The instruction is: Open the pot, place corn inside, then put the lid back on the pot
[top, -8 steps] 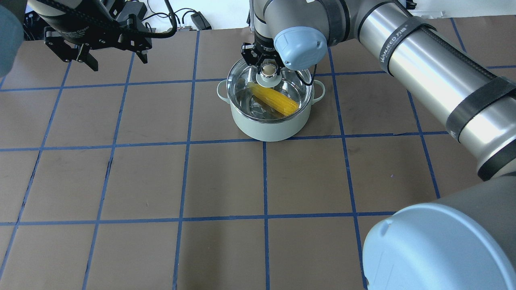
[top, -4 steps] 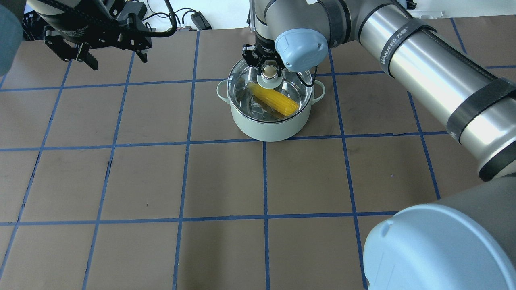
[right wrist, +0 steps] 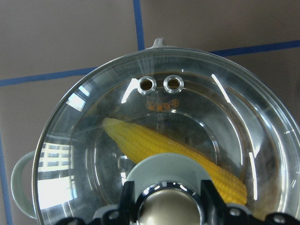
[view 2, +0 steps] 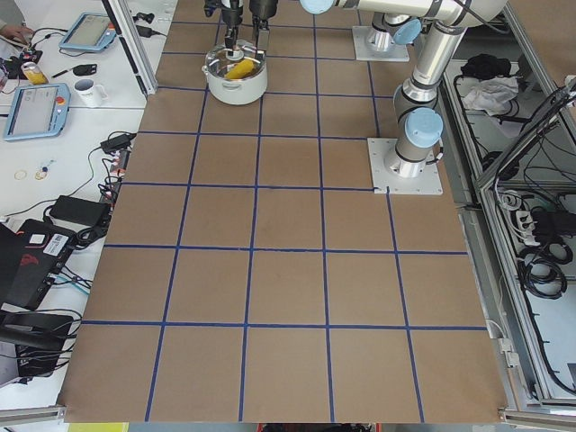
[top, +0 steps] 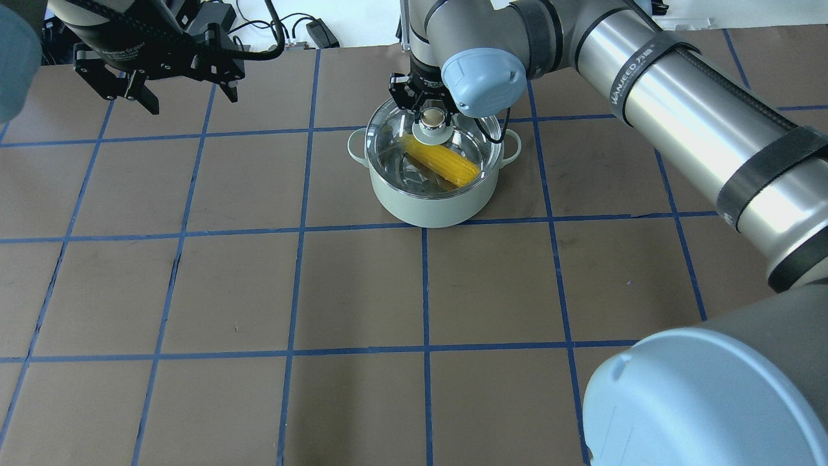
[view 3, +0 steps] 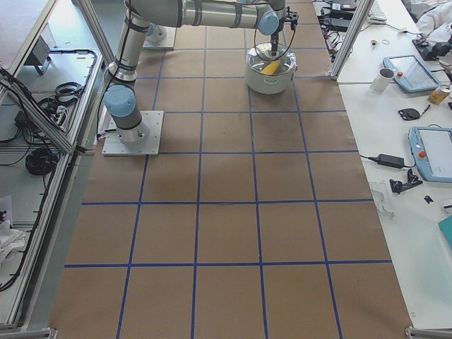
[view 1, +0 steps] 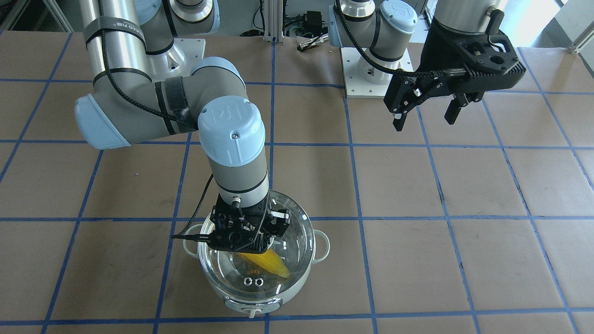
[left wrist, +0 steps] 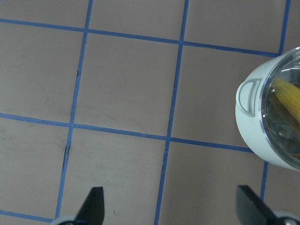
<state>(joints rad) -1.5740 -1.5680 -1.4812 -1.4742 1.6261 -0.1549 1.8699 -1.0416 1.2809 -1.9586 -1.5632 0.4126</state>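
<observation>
The pale green pot (top: 430, 206) stands at the far middle of the table, also seen in the front view (view 1: 260, 304). The yellow corn (top: 446, 162) lies inside it, seen through the glass in the right wrist view (right wrist: 154, 145). The clear glass lid (top: 482, 139) sits over the pot's rim. My right gripper (top: 432, 116) is above the pot, its fingers on both sides of the lid's beige knob (right wrist: 168, 208), shut on it. My left gripper (top: 189, 101) hangs open and empty, high above the table to the pot's left, with the pot's side handle (left wrist: 248, 96) at its view's right edge.
Brown paper with blue tape grid lines (top: 424, 291) covers the table. Cables and a power brick (top: 320, 32) lie beyond the far edge. The arm bases (view 1: 371, 69) stand at the robot's side. A bench with tablets and a mug (view 3: 385, 79) lies beyond the table's far edge.
My right gripper still holds the lid on the pot. The left arm, pot and corn have stayed where they were.
</observation>
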